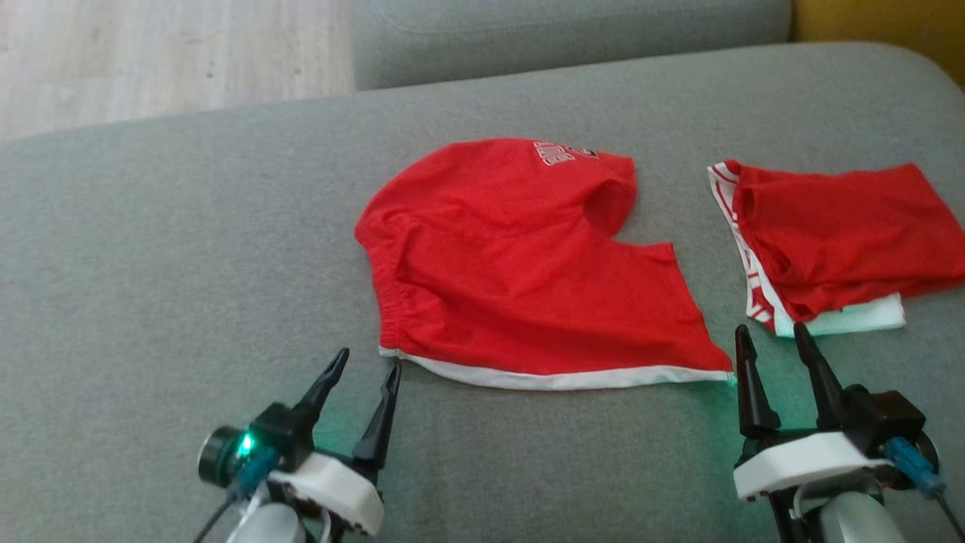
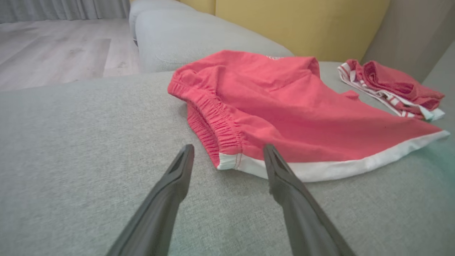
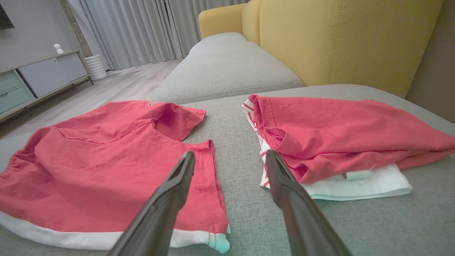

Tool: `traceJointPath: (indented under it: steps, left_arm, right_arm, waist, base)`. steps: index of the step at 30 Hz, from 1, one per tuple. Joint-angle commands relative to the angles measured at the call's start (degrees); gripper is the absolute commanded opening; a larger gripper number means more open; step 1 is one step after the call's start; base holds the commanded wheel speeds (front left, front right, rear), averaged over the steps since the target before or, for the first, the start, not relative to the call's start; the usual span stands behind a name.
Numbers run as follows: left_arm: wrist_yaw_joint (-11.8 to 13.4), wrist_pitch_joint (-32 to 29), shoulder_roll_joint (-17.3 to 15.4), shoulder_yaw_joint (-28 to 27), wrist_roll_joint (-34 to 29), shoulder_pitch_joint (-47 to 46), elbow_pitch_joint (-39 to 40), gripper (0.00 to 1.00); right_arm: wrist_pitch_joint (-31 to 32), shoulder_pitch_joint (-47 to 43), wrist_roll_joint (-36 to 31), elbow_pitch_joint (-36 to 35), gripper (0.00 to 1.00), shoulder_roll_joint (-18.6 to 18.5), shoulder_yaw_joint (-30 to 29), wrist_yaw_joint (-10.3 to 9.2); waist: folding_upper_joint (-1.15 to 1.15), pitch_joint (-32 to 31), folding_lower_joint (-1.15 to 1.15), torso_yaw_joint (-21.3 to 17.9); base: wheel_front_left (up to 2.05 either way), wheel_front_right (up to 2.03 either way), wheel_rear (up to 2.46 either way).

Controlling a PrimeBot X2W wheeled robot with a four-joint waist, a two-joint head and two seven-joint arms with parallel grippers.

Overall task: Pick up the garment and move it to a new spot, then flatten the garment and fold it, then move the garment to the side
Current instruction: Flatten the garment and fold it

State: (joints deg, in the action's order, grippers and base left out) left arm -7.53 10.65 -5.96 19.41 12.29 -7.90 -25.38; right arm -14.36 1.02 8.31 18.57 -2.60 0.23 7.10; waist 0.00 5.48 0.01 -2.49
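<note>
The garment [image 1: 520, 264] is a pair of red shorts with a white side stripe, lying unfolded on the grey cushion, its white edge nearest me. My left gripper [image 1: 369, 363] stands open just off the garment's near left corner [image 2: 227, 161], where the elastic waistband ends. My right gripper [image 1: 776, 338] is open too, its fingers straddling the bare gap between the garment's near right corner [image 3: 213, 234] and a second pile. Neither gripper touches cloth.
A folded pile of red and white clothes [image 1: 837, 241] lies at the right of the grey sofa cushion [image 1: 188, 264]. Behind are another grey cushion [image 3: 227, 67], a yellow backrest [image 3: 337, 39], and wooden floor [image 1: 151, 53] at the far left.
</note>
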Motion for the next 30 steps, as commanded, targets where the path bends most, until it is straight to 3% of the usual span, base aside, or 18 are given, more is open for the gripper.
traceJointPath:
  steps: [1,20,21,22,23,24,30]
  left_arm:
    - [0.09,-0.07,-1.32,-1.36,0.16,-2.90,0.75,1.00]
    - [0.05,1.65,-3.30,3.97,4.02,-11.28,-10.64,0.98]
    - [0.05,1.80,-3.33,4.07,4.04,-11.43,-10.83,0.58]
    - [0.05,1.88,-3.33,4.30,4.08,-11.54,-11.05,0.35]
    - [0.05,1.94,-3.35,4.62,4.15,-11.67,-11.22,0.05]
    - [0.05,2.02,-3.40,4.95,4.24,-11.79,-11.35,0.00]
    - [0.05,2.78,-3.77,6.62,5.00,-12.14,-11.29,0.00]
  right_arm:
    - [-0.63,2.47,-0.47,-1.67,1.00,-0.28,1.57,0.39]
    - [-0.63,4.28,-0.18,-1.73,1.00,-0.28,2.29,0.39]
    - [-0.63,4.29,-0.16,-1.71,1.00,-0.28,2.25,0.39]
    - [-0.63,4.30,-0.15,-1.67,1.00,-0.28,2.23,0.39]
    - [-0.63,4.31,-0.17,-1.61,1.00,-0.28,2.25,0.39]
    - [-0.63,4.36,-0.17,-1.57,1.00,-0.28,2.30,0.39]
    - [-0.63,4.44,-0.60,-1.36,1.00,-0.28,2.46,0.39]
  waist:
    - [0.00,0.79,-0.01,-0.71]
    - [0.00,3.83,-0.01,-3.89]
    - [0.00,3.88,-0.01,-3.84]
    - [0.00,3.88,-0.01,-3.80]
    - [0.00,3.90,-0.01,-3.75]
    - [0.00,3.91,-0.01,-3.71]
    - [0.00,3.59,-0.01,-3.36]
  base:
    - [0.00,0.00,0.00]
    - [0.00,0.00,0.00]
    - [0.00,0.00,0.00]
    - [0.00,0.00,0.00]
    - [0.00,0.00,0.00]
    - [0.00,0.00,0.00]
    - [0.00,0.00,0.00]
